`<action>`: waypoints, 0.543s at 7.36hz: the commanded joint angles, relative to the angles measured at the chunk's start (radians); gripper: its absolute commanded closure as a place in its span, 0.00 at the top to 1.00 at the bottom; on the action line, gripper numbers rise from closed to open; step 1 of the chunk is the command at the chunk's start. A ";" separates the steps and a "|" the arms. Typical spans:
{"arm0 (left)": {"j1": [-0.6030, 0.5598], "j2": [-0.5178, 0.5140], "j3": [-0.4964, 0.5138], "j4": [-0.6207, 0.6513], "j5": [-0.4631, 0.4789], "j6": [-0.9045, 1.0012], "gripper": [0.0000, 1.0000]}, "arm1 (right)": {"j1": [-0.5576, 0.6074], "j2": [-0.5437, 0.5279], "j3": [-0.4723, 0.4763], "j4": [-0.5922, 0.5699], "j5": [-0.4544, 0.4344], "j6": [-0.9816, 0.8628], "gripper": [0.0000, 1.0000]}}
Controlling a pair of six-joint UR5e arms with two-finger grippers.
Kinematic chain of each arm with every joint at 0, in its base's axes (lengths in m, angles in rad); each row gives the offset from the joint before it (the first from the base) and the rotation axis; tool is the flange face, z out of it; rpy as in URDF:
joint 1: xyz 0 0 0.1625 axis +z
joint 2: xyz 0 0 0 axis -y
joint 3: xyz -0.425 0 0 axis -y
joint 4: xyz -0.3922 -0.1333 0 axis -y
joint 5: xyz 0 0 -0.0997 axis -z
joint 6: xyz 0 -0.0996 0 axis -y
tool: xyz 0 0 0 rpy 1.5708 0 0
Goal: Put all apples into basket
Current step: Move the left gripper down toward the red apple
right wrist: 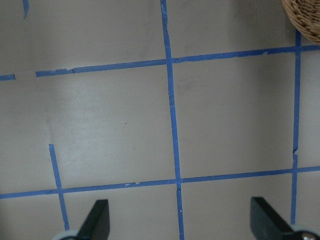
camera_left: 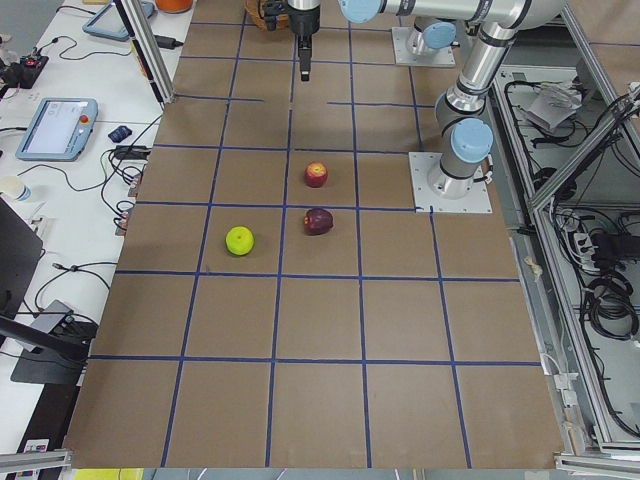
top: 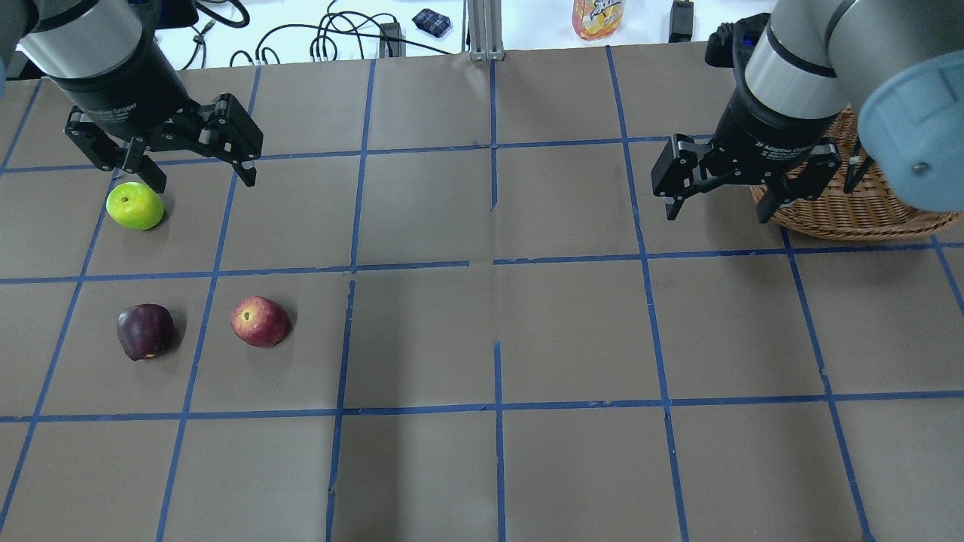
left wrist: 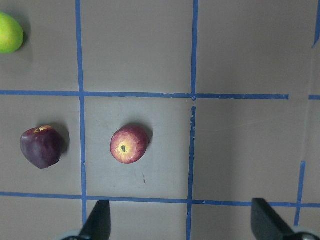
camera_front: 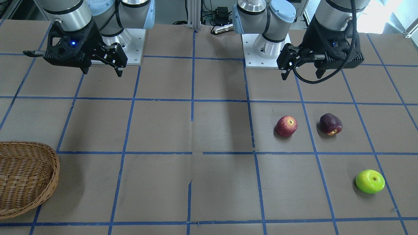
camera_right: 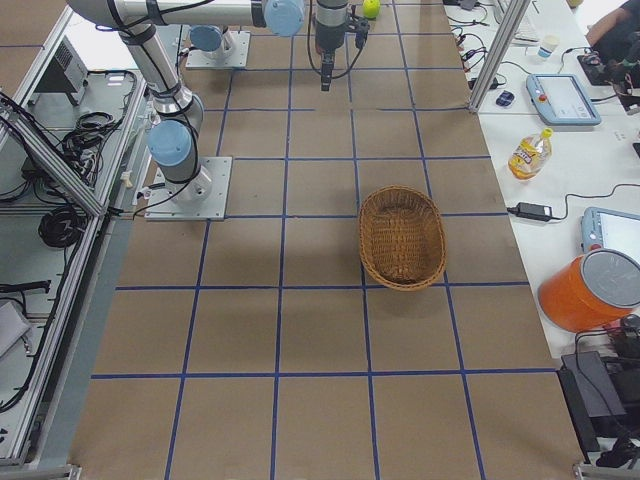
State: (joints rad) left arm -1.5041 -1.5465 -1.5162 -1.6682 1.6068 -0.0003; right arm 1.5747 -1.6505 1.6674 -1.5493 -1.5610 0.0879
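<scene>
Three apples lie on the table on my left side: the red speckled one (top: 260, 321) (camera_front: 286, 126), the dark maroon one (top: 144, 332) (camera_front: 330, 124) and the lime green one (top: 135, 205) (camera_front: 370, 181). My left gripper (top: 203, 179) (camera_front: 302, 76) is open and empty, raised above the table nearest the red apple. Its wrist view shows the red apple (left wrist: 129, 144), the maroon apple (left wrist: 42, 146) and part of the green apple (left wrist: 9, 32) below. The wicker basket (top: 843, 218) (camera_front: 45, 169) stands on my right side, with no apples showing in it. My right gripper (top: 717, 214) (camera_front: 103, 72) is open and empty, raised away from the basket.
Blue tape lines (top: 493, 260) divide the brown table into squares. A juice bottle (top: 597, 16) and cables (top: 331, 38) lie beyond the far edge. A corner of the basket (right wrist: 305, 20) shows in the right wrist view. An orange bucket (camera_right: 590, 290) stands off the table.
</scene>
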 commanded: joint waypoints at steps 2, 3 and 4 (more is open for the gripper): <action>0.001 0.006 -0.005 -0.008 -0.019 -0.004 1.00 | 0.001 0.000 0.000 -0.002 0.001 0.001 1.00; 0.002 0.003 -0.025 -0.018 -0.010 -0.003 1.00 | 0.001 0.000 0.000 -0.002 0.001 0.001 1.00; 0.011 -0.026 -0.035 0.023 -0.007 0.005 1.00 | 0.002 0.000 0.000 -0.002 0.001 0.001 1.00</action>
State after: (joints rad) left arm -1.4996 -1.5498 -1.5352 -1.6733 1.5963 -0.0017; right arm 1.5758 -1.6506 1.6674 -1.5507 -1.5601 0.0890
